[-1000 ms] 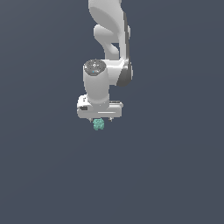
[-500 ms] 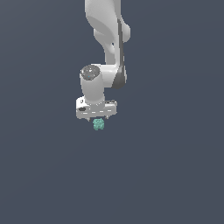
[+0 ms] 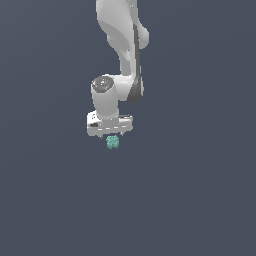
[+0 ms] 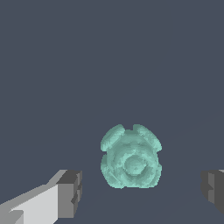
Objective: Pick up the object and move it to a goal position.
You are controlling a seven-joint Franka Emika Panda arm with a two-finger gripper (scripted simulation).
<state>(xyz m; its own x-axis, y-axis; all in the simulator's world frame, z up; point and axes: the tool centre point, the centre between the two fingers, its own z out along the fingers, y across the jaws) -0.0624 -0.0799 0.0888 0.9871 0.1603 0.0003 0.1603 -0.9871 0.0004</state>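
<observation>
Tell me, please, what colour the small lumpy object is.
The object is teal-green, clearest in the wrist view.

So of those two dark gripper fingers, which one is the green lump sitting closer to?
The finger on the long white mount. The teal-green lumpy blob lies between the open gripper's fingers, touching neither; the gap to the other finger is wider.

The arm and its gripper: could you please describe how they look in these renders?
The arm is glossy white with rounded links, dark grey joint seams and a grey disc cap. The gripper is a wide white block; its fingers are white with dark grey pads. No cables show.
</observation>
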